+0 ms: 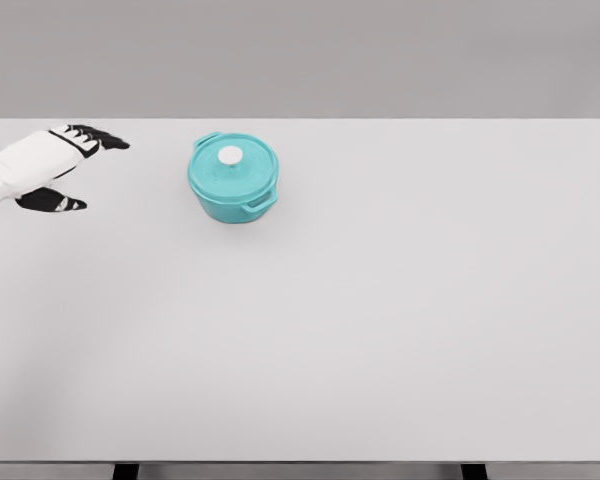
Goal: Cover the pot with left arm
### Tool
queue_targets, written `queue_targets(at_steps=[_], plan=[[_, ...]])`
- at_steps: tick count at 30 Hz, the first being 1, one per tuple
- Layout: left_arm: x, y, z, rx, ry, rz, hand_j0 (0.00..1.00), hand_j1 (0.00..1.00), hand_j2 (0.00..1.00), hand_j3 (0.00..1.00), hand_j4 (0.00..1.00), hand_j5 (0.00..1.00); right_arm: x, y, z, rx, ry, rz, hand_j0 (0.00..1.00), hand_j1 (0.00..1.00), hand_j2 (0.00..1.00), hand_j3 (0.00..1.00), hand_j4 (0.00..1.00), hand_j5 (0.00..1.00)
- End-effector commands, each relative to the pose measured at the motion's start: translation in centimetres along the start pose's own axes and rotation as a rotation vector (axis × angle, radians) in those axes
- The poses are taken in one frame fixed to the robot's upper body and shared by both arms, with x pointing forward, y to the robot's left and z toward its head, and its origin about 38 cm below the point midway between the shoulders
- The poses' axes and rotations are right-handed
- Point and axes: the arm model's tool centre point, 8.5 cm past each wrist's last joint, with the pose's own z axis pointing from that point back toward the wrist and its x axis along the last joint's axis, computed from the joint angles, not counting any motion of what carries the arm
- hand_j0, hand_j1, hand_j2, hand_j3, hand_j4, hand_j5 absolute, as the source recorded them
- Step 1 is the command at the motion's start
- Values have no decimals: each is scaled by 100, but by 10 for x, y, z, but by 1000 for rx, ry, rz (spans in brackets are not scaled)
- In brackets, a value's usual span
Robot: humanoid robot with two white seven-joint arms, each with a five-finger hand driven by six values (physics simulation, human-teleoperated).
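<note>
Teal pot (pixel 234 180) sits lidded, white knob (pixel 230 155) centred, so covering looks done. Left robot hand (pixel 65 165), well to its left, fingers spread wide, empty above the desk (pixel 380 320).

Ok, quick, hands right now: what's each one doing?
Left hand: open, holding nothing, left of the pot, which has its lid on.
Right hand: not in view.
</note>
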Motion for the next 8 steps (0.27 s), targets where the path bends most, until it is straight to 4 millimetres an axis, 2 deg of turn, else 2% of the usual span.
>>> queue_targets(at_steps=[1,2,8], plan=[[-3,7,4,11,8,-13,100,100,100,100,100,100,0,0,0,0,0,0,100,100,100,100,100,100],[-1,-2,7,-5,9,-1,100,100,100,100,100,100,0,0,0,0,0,0,100,100,100,100,100,100],[0,-7,4,-7,6,8,100,100,100,100,100,100,0,0,0,0,0,0,100,100,100,100,100,100]])
